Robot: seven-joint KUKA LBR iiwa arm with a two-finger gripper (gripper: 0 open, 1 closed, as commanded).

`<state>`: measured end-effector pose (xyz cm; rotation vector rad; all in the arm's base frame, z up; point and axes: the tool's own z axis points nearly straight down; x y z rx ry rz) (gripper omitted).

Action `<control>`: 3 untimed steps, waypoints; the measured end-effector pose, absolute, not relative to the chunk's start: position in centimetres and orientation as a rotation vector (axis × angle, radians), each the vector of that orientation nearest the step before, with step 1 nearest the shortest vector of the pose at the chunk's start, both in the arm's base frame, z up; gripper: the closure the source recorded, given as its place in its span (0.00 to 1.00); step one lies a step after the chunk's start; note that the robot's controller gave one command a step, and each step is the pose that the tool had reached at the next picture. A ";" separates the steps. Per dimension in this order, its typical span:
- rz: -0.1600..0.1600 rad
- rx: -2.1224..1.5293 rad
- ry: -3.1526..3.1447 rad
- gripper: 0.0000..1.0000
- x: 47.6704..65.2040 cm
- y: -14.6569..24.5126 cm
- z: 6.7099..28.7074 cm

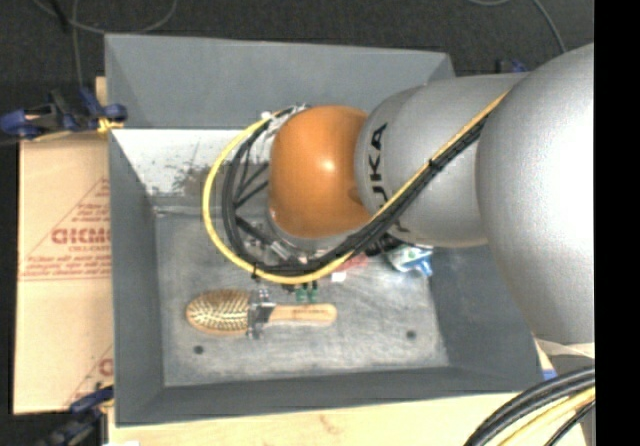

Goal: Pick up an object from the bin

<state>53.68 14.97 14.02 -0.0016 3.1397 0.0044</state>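
A hairbrush (pixel 255 313) with a pale wooden handle and a golden oval bristle head lies flat near the bin's front, head pointing left. Just behind and above the brush's neck, the gripper (pixel 290 281) shows as a dark body with green bits under the arm's wrist. A blue and white thing (pixel 411 257) sticks out from under the arm to the right of the gripper. Beside it, a small red and white piece (pixel 337 275) lies close behind the brush handle.
The arm with its orange dome and looped yellow cable covers the middle and right of the bin. The floor to the left of the brush and along the front wall is bare grey metal.
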 end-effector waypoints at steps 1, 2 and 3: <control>0.004 0.000 3.140 0.00 53.7 15.0 14.0; 0.001 -0.429 3.098 1.00 53.4 16.3 7.7; 0.002 -0.428 3.098 1.00 53.4 16.3 7.7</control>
